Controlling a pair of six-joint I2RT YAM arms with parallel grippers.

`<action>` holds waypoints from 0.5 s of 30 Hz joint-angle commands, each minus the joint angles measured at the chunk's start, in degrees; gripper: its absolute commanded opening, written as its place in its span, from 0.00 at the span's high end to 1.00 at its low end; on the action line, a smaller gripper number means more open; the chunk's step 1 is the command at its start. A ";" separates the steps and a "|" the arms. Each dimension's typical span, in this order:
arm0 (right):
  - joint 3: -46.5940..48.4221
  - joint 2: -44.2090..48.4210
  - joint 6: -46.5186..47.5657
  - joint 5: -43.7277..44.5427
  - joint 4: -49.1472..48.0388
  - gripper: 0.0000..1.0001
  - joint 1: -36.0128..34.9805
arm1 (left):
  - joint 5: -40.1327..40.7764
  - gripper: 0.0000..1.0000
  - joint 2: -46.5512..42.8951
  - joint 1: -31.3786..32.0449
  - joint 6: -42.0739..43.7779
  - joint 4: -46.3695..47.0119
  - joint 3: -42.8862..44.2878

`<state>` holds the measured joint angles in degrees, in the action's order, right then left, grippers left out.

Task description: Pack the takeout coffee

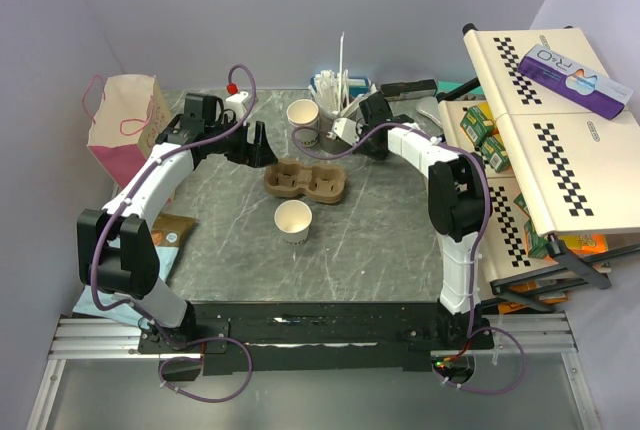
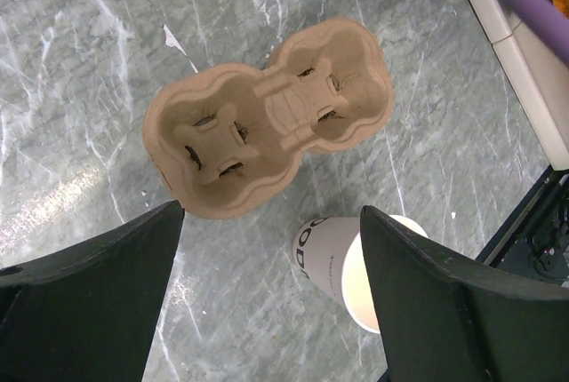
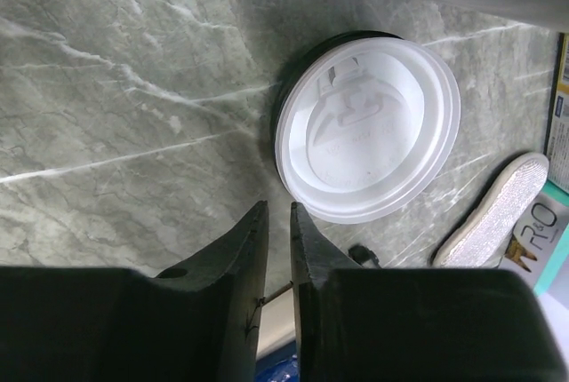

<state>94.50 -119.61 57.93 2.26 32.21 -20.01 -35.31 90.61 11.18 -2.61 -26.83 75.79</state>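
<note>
Two off-white paper cups stand on the marble table: one (image 1: 293, 220) in front of the brown cardboard two-cup tray (image 1: 307, 182), one (image 1: 303, 115) behind it. In the left wrist view the empty tray (image 2: 267, 120) lies ahead and the front cup (image 2: 342, 266) shows low between the fingers, partly hidden by the right one. My left gripper (image 2: 272, 209) is open and empty, hovering left of the tray in the top view (image 1: 258, 145). A round white lid (image 3: 367, 129) lies flat on something dark, just ahead and right of my right gripper (image 3: 278, 206), which is shut and empty, behind the tray (image 1: 345, 140).
A grey cup of straws and stirrers (image 1: 335, 100) stands at the back. A pink paper bag (image 1: 125, 125) stands at the left. A rack with checkered boards (image 1: 560, 120) and boxes (image 1: 480, 135) fills the right side. A flat silvery oblong (image 3: 493, 213) lies beside the lid.
</note>
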 commanded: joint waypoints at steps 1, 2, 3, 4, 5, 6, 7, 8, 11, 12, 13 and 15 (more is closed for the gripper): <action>2.53 -1.67 2.97 -0.33 0.67 0.78 -0.21 | -1.08 0.13 -1.13 0.25 -0.03 1.43 1.56; 2.62 -1.68 3.85 -0.42 0.66 0.79 -0.20 | -1.08 0.13 -1.14 0.16 -0.02 1.34 1.55; 2.71 -2.11 4.20 -0.42 0.84 0.79 -0.20 | -0.90 0.13 -1.05 0.25 -0.02 1.25 1.55; 3.14 -2.29 4.47 -0.59 1.28 0.79 -0.20 | -0.90 0.13 -1.13 0.16 -0.02 1.34 1.73; 3.32 -2.47 5.08 -0.68 2.06 0.79 -0.20 | -0.90 0.13 -1.05 0.16 0.06 1.25 1.73; 3.50 -2.82 5.43 -0.77 2.16 0.79 -0.20 | -0.90 0.13 -0.96 0.16 0.06 1.25 1.73; 3.50 -2.82 5.52 -0.59 2.25 0.79 -0.29 | -0.90 0.13 -0.87 0.25 0.06 1.17 1.82; 3.50 -2.91 6.05 -0.59 2.33 0.80 -0.21 | -0.90 0.13 -0.87 0.25 0.06 1.17 1.91; 3.41 -2.99 6.32 -0.50 2.33 0.83 -0.20 | -0.90 0.13 -0.78 0.16 0.06 1.34 1.99; 3.41 -2.82 6.14 -0.50 2.33 0.83 -0.20 | -0.90 0.13 -0.61 0.16 -0.02 1.34 1.91; 3.41 -2.82 6.05 -0.59 2.51 0.83 -0.12 | -0.99 0.13 -0.61 0.16 -0.11 1.43 1.91; 3.41 -2.38 6.14 -0.59 2.51 0.83 -0.20 | -1.08 0.13 -0.52 0.16 -0.11 1.43 1.91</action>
<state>95.55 -122.61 62.78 2.15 33.89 -20.01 -35.29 90.63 11.18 -2.61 -26.83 75.79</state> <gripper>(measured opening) 0.170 0.868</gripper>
